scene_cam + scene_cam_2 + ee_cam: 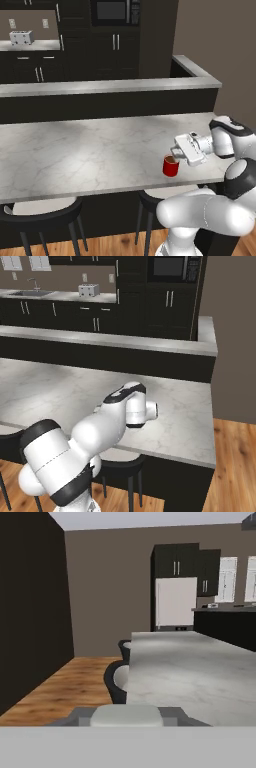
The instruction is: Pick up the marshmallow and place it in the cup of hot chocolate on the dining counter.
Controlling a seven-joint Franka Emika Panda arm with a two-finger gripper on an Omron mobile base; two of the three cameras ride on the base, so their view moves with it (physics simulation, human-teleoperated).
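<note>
Looking at the left base view, I see the red cup [170,165] standing near the front edge of the marbled surface [85,155], dark liquid inside, and my gripper [176,151] lying sideways just beside and slightly above its rim. I cannot tell from here whether the jaws are wide, narrow or holding anything, and I cannot make out the marshmallow.

Over on the right base view, my own arm covers the spot where the cup would be, so only bare marbled top [185,416] and the raised grey ledge [150,342] help me place things.

From the hand view, the camera looks level along the surface [200,672] toward stools [116,679] and a far fridge [175,604]; the fingertips are not clear.

My judgement: before any release I should tip the wrist down, confirm what I hold, and centre over the cup mouth without nudging it toward the edge.
</note>
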